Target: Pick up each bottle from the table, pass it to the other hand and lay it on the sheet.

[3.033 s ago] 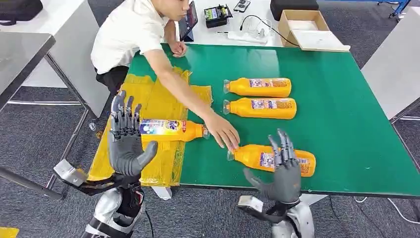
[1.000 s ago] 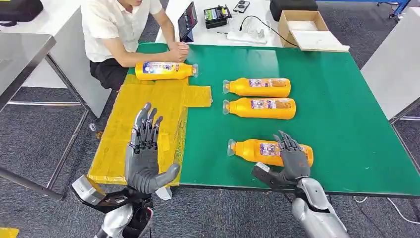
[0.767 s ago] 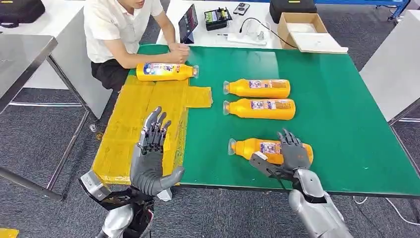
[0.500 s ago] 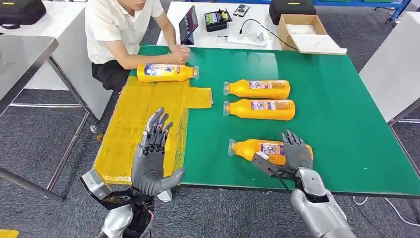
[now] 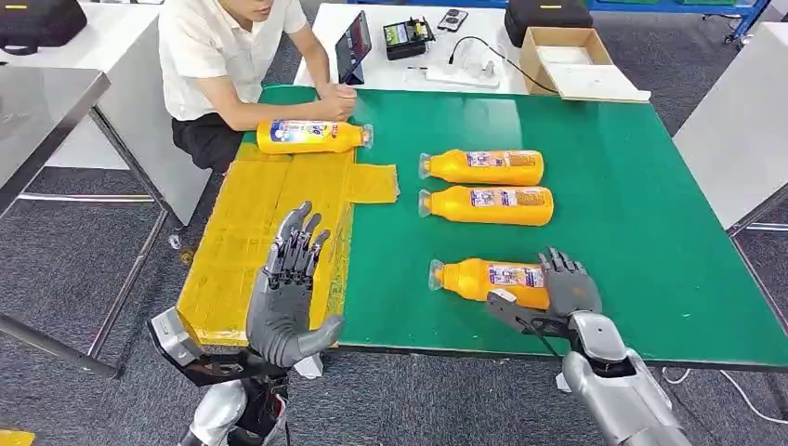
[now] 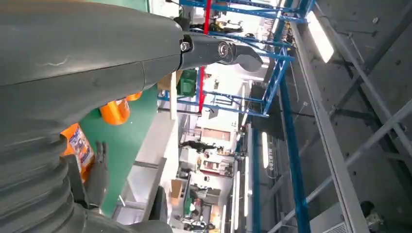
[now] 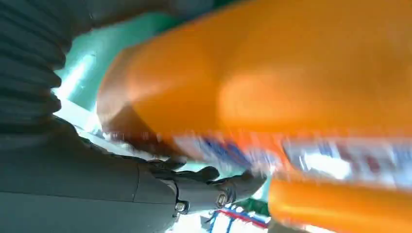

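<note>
Nearest the front edge of the green table (image 5: 641, 232) lies an orange bottle (image 5: 483, 280), cap to the left. My right hand (image 5: 567, 295) lies over its base end, fingers draped on top, thumb stretched along the near side and apart from it. In the right wrist view the bottle (image 7: 291, 82) looms close above the fingers. My left hand (image 5: 288, 293) is raised, fingers spread, above the near end of the yellow sheet (image 5: 246, 223). A bottle (image 5: 311, 137) lies at the sheet's far end. Two more bottles (image 5: 483, 166) (image 5: 488, 204) lie mid-table.
A person in a white shirt (image 5: 218, 46) sits at the table's far left corner, hands near a tablet (image 5: 353, 42). A white table behind holds a cardboard box (image 5: 571, 56) and devices. Grey tables stand at both sides.
The person took the bottle from the near part of the sheet and laid it at the far end. My right hand reached the nearest bottle and slid toward its base. My left hand shifted right.
</note>
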You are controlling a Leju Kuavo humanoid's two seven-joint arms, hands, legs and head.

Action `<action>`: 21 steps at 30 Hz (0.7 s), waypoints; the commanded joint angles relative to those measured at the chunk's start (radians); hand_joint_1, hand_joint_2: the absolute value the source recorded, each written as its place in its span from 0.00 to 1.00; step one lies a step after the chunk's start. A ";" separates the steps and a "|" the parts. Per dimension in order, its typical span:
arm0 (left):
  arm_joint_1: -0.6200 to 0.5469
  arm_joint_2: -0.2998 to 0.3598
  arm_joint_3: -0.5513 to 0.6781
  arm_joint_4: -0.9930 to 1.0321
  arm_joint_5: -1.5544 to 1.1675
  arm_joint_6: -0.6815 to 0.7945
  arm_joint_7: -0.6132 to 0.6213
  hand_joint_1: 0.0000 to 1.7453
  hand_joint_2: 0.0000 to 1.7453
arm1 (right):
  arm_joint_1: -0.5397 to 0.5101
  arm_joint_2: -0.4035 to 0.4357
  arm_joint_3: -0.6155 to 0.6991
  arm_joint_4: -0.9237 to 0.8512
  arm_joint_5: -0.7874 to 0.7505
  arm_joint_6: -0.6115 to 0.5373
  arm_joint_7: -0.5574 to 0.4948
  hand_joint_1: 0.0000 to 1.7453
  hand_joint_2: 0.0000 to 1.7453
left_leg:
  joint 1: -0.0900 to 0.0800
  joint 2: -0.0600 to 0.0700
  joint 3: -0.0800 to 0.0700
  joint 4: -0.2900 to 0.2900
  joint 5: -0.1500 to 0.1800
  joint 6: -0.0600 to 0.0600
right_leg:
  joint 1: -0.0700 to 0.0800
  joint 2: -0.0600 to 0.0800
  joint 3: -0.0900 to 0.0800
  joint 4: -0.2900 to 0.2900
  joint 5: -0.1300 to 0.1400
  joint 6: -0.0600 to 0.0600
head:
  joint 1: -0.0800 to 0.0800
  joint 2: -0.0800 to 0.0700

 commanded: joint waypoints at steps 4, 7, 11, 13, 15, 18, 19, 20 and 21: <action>-0.042 0.004 0.016 0.090 0.016 -0.013 0.006 0.00 1.00 | -0.032 -0.040 0.035 0.166 -0.099 0.016 -0.104 1.00 1.00 | 0.000 0.000 0.001 -0.001 0.000 0.001 | 0.001 -0.002 0.001 -0.001 0.000 -0.002 | -0.001 0.000; -0.055 0.007 0.007 0.111 0.027 -0.013 -0.003 0.00 1.00 | -0.039 -0.040 0.012 0.250 -0.166 -0.012 -0.178 1.00 1.00 | 0.001 -0.001 0.001 -0.003 0.001 0.002 | 0.002 -0.004 0.002 -0.003 0.000 -0.003 | -0.001 0.000; -0.059 0.009 0.003 0.115 0.030 -0.012 -0.008 0.00 1.00 | -0.028 -0.039 -0.002 0.274 -0.189 -0.038 -0.199 1.00 1.00 | 0.001 -0.002 0.001 -0.002 0.000 0.001 | 0.001 -0.003 0.002 -0.002 0.000 -0.001 | 0.000 0.000; -0.058 0.010 0.002 0.113 0.030 -0.012 -0.008 0.00 1.00 | -0.028 -0.038 -0.001 0.277 -0.189 -0.040 -0.199 1.00 1.00 | 0.001 -0.001 0.001 -0.002 0.000 0.001 | 0.002 -0.003 0.003 -0.003 0.000 -0.002 | 0.000 0.000; -0.058 0.010 0.002 0.113 0.030 -0.012 -0.008 0.00 1.00 | -0.028 -0.038 -0.001 0.277 -0.189 -0.040 -0.199 1.00 1.00 | 0.001 -0.002 0.001 -0.002 0.001 0.002 | 0.002 -0.004 0.002 -0.003 0.001 -0.002 | 0.000 0.000; -0.061 0.016 -0.004 0.114 0.035 -0.013 -0.012 0.00 1.00 | -0.024 -0.035 -0.009 0.294 -0.215 -0.045 -0.233 1.00 1.00 | 0.001 -0.002 0.003 -0.001 0.001 0.001 | 0.002 -0.004 0.002 -0.003 0.000 -0.002 | 0.000 0.000; -0.063 0.020 -0.009 0.114 0.037 -0.011 -0.018 0.00 1.00 | -0.011 -0.031 -0.019 0.307 -0.225 -0.071 -0.244 1.00 1.00 | 0.001 -0.002 0.003 -0.002 0.001 0.002 | 0.002 -0.004 0.001 -0.004 0.000 -0.002 | 0.000 0.000; -0.065 0.023 -0.012 0.114 0.038 -0.011 -0.020 0.00 1.00 | -0.005 -0.028 -0.018 0.319 -0.227 -0.082 -0.256 1.00 1.00 | 0.001 -0.003 0.004 -0.002 0.001 0.001 | 0.002 -0.004 0.002 -0.004 0.000 -0.002 | 0.000 0.000; -0.066 0.025 -0.014 0.112 0.039 -0.009 -0.025 0.00 1.00 | 0.004 -0.019 -0.030 0.327 -0.242 -0.109 -0.278 1.00 1.00 | 0.001 -0.003 0.003 -0.003 0.002 0.002 | 0.002 -0.006 0.002 -0.006 0.001 -0.003 | 0.000 0.000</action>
